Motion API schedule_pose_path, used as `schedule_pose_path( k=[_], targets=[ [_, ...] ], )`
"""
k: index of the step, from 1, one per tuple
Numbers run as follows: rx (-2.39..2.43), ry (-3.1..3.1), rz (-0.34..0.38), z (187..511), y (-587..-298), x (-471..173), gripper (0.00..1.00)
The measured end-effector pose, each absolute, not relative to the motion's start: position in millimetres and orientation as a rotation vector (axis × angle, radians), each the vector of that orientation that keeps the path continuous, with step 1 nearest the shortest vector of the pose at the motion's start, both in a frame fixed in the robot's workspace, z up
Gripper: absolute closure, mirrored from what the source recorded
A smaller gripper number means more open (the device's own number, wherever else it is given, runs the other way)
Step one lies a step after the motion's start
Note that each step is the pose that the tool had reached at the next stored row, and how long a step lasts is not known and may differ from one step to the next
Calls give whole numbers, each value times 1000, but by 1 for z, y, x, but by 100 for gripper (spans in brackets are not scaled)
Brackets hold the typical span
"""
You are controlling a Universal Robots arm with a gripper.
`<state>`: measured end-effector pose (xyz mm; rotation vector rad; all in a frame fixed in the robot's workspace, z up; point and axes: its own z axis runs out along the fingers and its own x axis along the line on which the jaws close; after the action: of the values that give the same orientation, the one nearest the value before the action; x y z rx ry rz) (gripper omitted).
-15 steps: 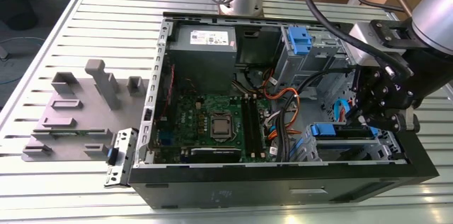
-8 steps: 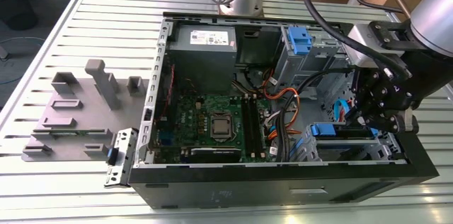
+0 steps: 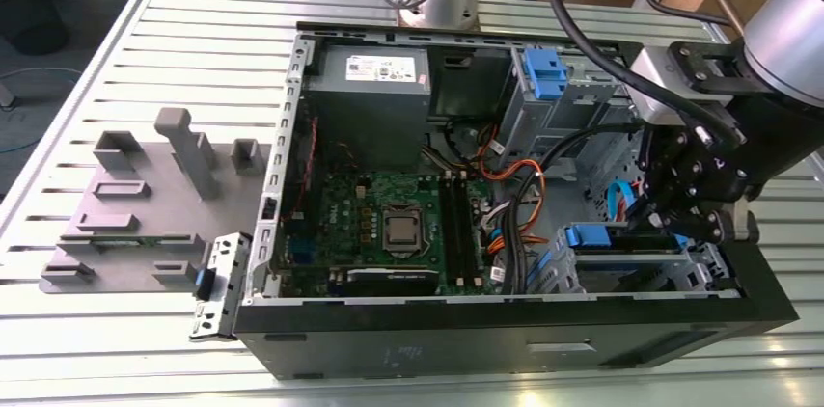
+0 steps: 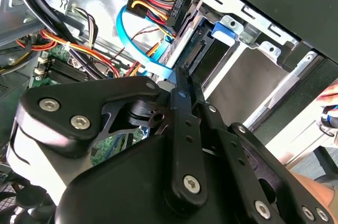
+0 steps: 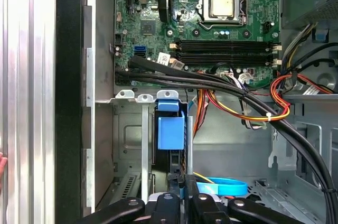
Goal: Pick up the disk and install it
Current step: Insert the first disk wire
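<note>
Blue-tabbed disk [image 5: 170, 131] sits in its bay, just beyond the gripper [image 5: 179, 203].

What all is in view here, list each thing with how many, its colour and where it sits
computer case: one, black, open on the slatted table.
slatted table: one, pale grey, under everything.
motherboard: one, green, on the case floor.
power-supply box: one, grey, far corner of the case.
drive cage: one, metal with blue tab, beside the power-supply box.
disk: one, blue tab showing, in the near bay under the gripper.
fixture plate: one, grey, exterior view's left.
gripper: one, black, at the disk.
</note>
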<state>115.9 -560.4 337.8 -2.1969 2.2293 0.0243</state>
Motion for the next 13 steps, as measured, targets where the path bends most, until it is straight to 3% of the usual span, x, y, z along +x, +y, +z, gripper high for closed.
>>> schedule_pose_path(
  k=[13],
  targets=[
    [-2197, 2229, 24, 336, -561, 116, 84]
  ],
)
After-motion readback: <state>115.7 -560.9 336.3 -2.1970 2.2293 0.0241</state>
